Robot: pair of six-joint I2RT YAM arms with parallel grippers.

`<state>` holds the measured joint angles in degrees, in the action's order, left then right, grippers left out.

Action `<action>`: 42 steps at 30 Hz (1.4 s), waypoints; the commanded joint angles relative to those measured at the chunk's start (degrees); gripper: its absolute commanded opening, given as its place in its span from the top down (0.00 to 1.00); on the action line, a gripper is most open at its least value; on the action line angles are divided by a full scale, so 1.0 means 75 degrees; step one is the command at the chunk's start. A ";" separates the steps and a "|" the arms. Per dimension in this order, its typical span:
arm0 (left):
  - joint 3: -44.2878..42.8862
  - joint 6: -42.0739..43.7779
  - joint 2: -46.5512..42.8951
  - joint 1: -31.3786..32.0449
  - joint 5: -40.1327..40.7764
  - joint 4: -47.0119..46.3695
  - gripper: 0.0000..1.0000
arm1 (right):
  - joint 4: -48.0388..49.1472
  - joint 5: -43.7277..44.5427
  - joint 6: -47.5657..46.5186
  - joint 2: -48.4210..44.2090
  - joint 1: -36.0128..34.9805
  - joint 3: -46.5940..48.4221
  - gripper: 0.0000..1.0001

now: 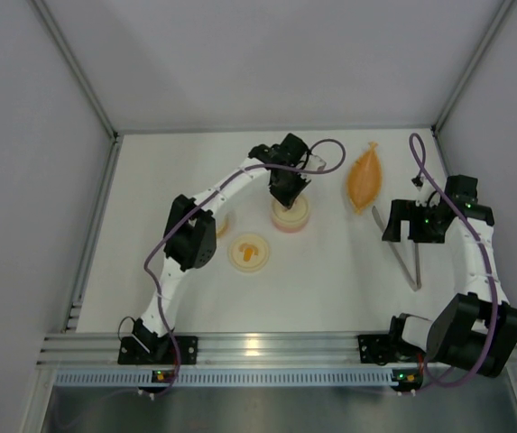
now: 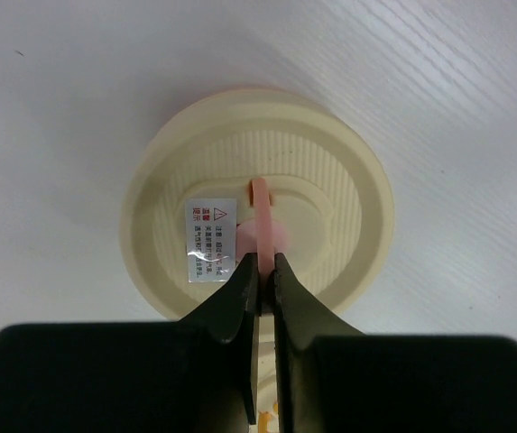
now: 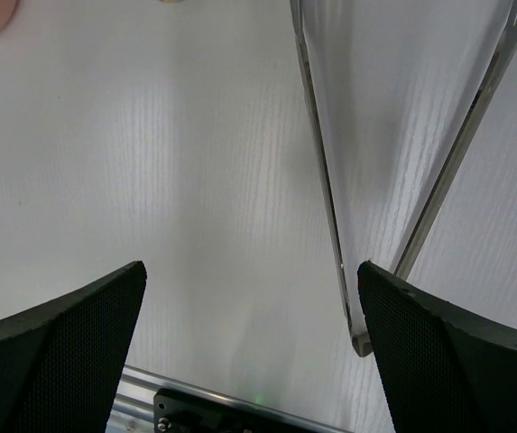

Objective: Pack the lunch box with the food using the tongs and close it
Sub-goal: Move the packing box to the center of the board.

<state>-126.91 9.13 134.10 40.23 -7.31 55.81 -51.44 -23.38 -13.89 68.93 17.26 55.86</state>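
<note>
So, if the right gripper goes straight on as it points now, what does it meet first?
Likely the bare table; the tongs lie off to one side. Depth is unclear.

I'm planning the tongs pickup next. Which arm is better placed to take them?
Right. Its open right gripper hangs directly over the tongs, while the left gripper is shut on the pink tab of the lunch box lid, far from them.
</note>
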 commanded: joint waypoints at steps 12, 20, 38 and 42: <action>0.2954 -0.0466 -0.2025 0.0355 -0.0795 0.0257 1.00 | 0.0144 -0.0434 0.0000 -0.0190 -0.0109 0.0158 0.01; 0.2274 -0.0654 -0.2083 0.0343 -0.0607 0.0562 1.00 | 0.0074 -0.0458 0.0036 -0.0248 -0.0109 0.0205 0.01; 0.3855 -0.0736 -0.2483 0.0343 -0.0747 -0.0481 1.00 | 0.0144 -0.0422 0.0000 -0.0295 -0.0109 0.0076 0.01; 0.4170 -0.0900 -0.2142 0.0343 -0.1017 -0.0374 1.00 | 0.0144 -0.0457 0.0024 -0.0284 -0.0109 0.0053 0.01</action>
<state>-98.96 3.95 116.97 42.61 -11.88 53.04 -51.55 -25.61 -13.67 68.36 17.26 55.86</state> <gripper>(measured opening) 0.097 0.993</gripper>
